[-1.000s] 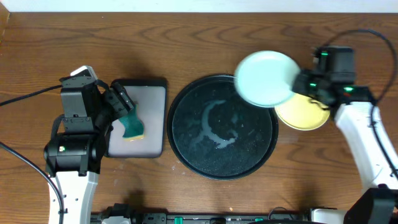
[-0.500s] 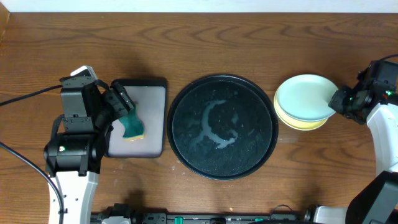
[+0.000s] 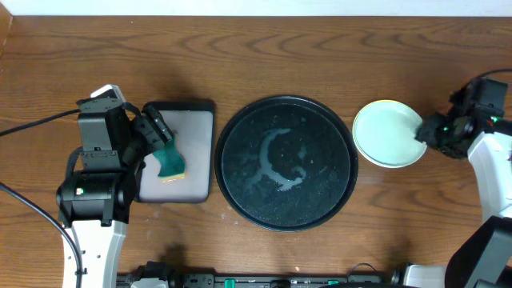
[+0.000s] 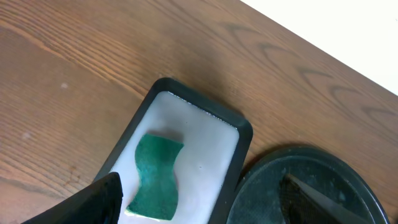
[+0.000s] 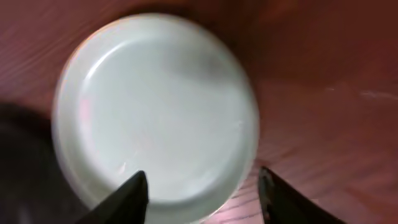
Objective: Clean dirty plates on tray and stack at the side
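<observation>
The round black tray (image 3: 238,188) lies mid-table, empty of plates, with wet smears inside. To its right a pale mint green plate (image 3: 386,133) (image 5: 155,106) sits on top of a pale yellow plate (image 3: 398,166), of which only a thin rim shows. My right gripper (image 3: 425,133) (image 5: 202,186) is at the stack's right edge, open, its fingers standing either side of the mint plate's rim without pinching it. My left gripper (image 3: 162,142) (image 4: 202,199) hangs wide open over a green sponge (image 3: 170,163) (image 4: 155,177).
The sponge lies in a small rectangular black tray with a grey inside (image 3: 196,136) (image 4: 205,143), left of the round tray. Bare wooden table surrounds everything. The round tray's rim (image 4: 298,155) nearly touches the small tray.
My right gripper carried the mint plate from above the round tray's edge rightward, set it on the yellow plate, and opened its jaws. The left arm has not moved.
</observation>
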You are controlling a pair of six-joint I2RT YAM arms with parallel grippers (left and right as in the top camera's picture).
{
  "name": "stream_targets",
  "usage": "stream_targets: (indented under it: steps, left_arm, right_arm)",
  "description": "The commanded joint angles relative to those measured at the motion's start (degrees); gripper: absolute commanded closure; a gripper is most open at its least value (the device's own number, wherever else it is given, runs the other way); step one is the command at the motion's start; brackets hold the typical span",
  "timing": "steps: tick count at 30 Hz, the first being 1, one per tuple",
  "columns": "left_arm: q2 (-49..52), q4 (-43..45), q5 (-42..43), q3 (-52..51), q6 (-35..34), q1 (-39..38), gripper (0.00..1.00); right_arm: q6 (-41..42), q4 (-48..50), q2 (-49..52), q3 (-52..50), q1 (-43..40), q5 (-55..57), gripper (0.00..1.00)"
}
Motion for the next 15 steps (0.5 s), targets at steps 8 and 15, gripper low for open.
stream_targets:
  steps: [8,15]
  left_arm:
    - [0.07,0.02,-0.48,1.01,-0.04,0.17,0.2]
    - [0.07,0.02,-0.48,1.01,-0.04,0.17,0.2]
  right_arm:
    - [-8.96,-4.63,0.48,-0.42,11.91,-2.32,0.01]
    - [-8.96,-5.9,0.48,-0.42,14.16,-1.81,0.01]
